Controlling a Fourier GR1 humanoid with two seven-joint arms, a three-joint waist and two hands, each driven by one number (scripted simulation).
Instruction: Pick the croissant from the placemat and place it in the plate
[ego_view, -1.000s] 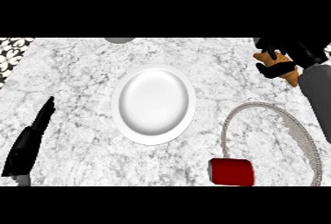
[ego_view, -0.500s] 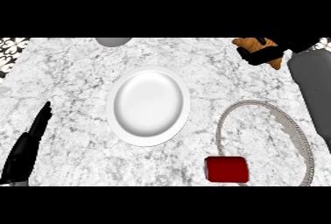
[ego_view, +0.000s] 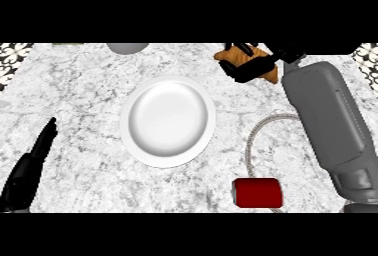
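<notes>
Croissant (ego_view: 235, 54) first: we see it as a patch of golden brown near the far edge of the marble counter (ego_view: 81, 95), up and to the right of the plate, and it is in our right hand (ego_view: 255, 67), whose black fingers curl round it and hide most of it. Its brown middle shows between the fingers, and so do the ends, one above the fingers and one to their right beside the wrist. Whether it hangs clear of the counter or touches it we cannot tell from this steep angle.

Between the croissant and the white plate (ego_view: 168, 121) lies a stretch of bare marble — nothing stands in it. The plate sits near the middle of the counter, with open marble all round its rim. Our right forearm (ego_view: 328, 125) comes in from the lower right and runs up along the counter's right side, covering much of the placemat (ego_view: 255, 142); only the mat's pale curved border shows, just right of the plate but apart from it. A red can lies on its side at the near edge of the mat, below and right of the plate.

Our left hand (ego_view: 33, 162) rests at the lower left edge with fingers straight and pointing up, holding nothing, well apart from the plate. At the far edge, above the plate, a grey rounded object (ego_view: 127, 47) is cut off by the view — we cannot say what it is.
</notes>
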